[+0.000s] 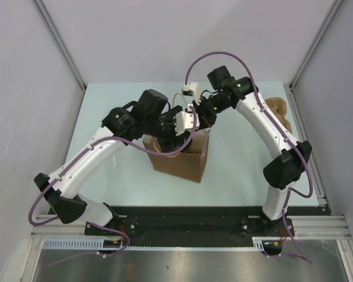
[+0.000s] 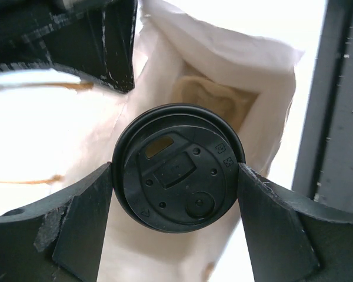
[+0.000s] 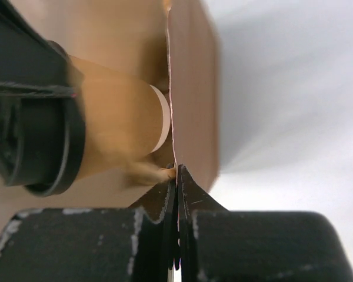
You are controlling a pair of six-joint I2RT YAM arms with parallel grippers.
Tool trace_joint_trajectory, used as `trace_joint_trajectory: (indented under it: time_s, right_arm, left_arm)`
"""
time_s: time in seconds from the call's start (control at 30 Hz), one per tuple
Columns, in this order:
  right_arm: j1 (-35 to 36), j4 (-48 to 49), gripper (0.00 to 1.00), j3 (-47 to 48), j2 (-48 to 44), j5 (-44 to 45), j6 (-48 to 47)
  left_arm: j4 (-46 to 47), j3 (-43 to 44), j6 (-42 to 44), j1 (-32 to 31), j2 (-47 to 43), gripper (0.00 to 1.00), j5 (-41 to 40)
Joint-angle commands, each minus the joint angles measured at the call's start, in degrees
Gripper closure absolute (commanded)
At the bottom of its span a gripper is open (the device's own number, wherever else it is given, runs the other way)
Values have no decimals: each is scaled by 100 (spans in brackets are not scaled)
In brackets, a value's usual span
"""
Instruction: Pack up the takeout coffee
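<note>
Takeout coffee (image 2: 179, 182): a kraft paper cup with a round black lid, upright in the open mouth of the paper bag (image 1: 182, 161). Its lid faces up, and its body sits inside near one bag wall.
Left pincer (image 2: 175, 175): clamped on the takeout coffee, one finger against each side at the lid's rim, over the bag's opening.
Right pincer (image 3: 176, 176): fingers pressed together on the thin top edge of the bag wall, just beside the cup.
Paper bag: brown, standing on the pale desk (image 1: 235, 170) between the two arms, mouth open.
Pulp cup carrier (image 1: 279, 108): at the desk's far right edge, well apart from the bag.
</note>
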Motion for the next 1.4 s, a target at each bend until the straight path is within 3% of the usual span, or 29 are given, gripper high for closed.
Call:
trace_joint_trajectory:
  time_s: [0.0, 0.2, 0.47, 0.67, 0.87, 1.1, 1.37]
  right_arm:
    - [91, 1070, 100, -479, -891, 182, 630]
    - [328, 2343, 100, -1544, -1796, 745, 570]
    - [671, 2934, 100, -2600, -2386, 992, 288]
    - [865, 3040, 100, -2627, -2404, 1079, 332]
    - [962, 3136, 100, -2627, -2360, 1106, 437]
    - [1006, 3163, 100, -2583, -2289, 1045, 499]
    - [1015, 2891, 100, -2355, -2123, 843, 552]
  left_arm:
    - [936, -614, -1, 30, -503, 100, -335]
    - [1771, -1738, 96, 22, -873, 100, -555]
    - [3167, -3129, 105, -40, -1532, 100, -1108]
    - [3854, -3683, 412, -198, -1849, 100, -1127]
    - [4337, -4035, 457, -303, -2016, 100, -653]
    - [4620, -4123, 430, -321, -1718, 100, -178]
    - [4831, -4334, 658, -312, -1120, 100, -511]
